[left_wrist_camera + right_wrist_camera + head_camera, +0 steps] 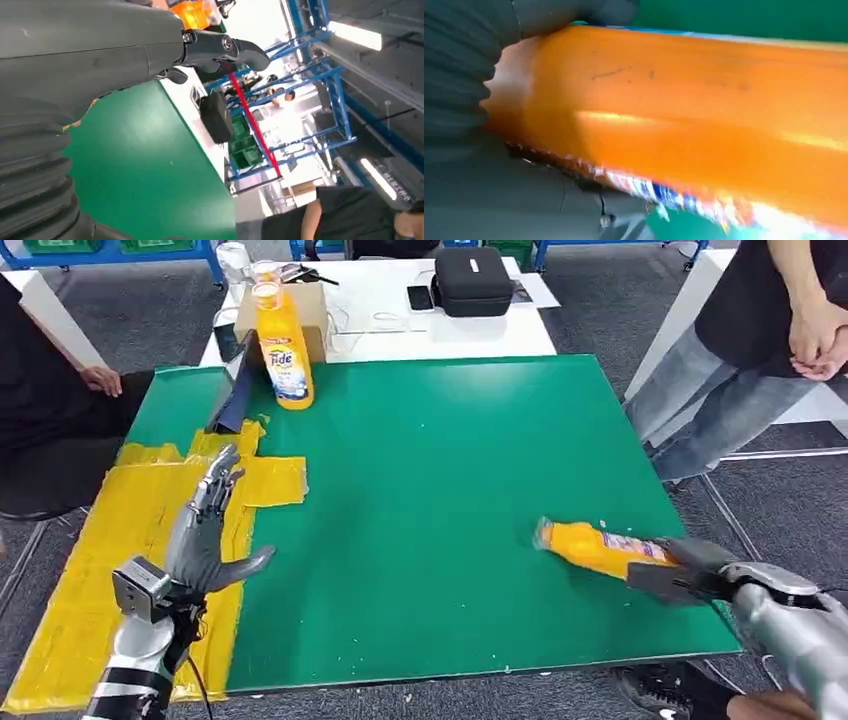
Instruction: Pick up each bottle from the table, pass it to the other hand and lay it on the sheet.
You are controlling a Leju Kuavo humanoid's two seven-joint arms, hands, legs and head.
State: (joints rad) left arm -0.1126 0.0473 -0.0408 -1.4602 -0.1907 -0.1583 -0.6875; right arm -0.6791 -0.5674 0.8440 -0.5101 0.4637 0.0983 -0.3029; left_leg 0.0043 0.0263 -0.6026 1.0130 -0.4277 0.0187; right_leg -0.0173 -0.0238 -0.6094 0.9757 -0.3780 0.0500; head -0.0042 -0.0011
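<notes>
Over by the table's (480, 570) right edge, the right hand (690, 575) grips the lying orange detergent bottle (595, 547); left hand (205, 530) waits open above the yellow sheet (70, 620). Lift and handover come next, I'd say.

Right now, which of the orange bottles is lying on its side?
The orange bottle at the near right of the green table, gripped by the right hand. The Tide bottle at the far left edge stands upright, untouched.

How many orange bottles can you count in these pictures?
3: the standing bottle at the green table's far left, another behind it by the box, and the lying bottle near the right edge, gripped by the right hand.
</notes>
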